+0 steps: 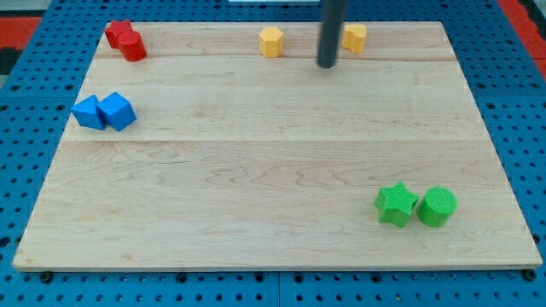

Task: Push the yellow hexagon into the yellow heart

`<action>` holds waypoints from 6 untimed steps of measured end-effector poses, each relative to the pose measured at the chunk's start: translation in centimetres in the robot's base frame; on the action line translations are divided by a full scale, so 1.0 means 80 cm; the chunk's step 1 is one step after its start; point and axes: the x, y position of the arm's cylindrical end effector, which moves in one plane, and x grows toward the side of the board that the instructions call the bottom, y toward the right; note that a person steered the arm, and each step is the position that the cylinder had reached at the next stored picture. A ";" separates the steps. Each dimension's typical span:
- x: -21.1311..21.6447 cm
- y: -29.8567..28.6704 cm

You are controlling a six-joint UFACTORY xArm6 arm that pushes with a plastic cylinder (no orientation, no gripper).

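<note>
Dark rod ending in my tip (328, 64), no jaws to spread or pinch, resting on the pale wooden worktop (273, 170) near the view's top. Between two yellow blocks: yellow hexagon block (270, 41) to the view's left, yellow heart block (355, 37) just right, partly hidden. Hexagon's far left side needed for pushing rightward.

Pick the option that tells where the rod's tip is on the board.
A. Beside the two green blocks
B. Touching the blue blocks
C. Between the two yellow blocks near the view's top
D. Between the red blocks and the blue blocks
C. My tip stands near the view's top edge, with the yellow hexagon to its left and the yellow heart close on its right, far from the other pairs.
</note>
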 end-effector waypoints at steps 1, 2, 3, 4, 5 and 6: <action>-0.022 -0.135; -0.065 -0.144; -0.071 -0.078; -0.071 -0.020; -0.067 0.020; -0.067 0.046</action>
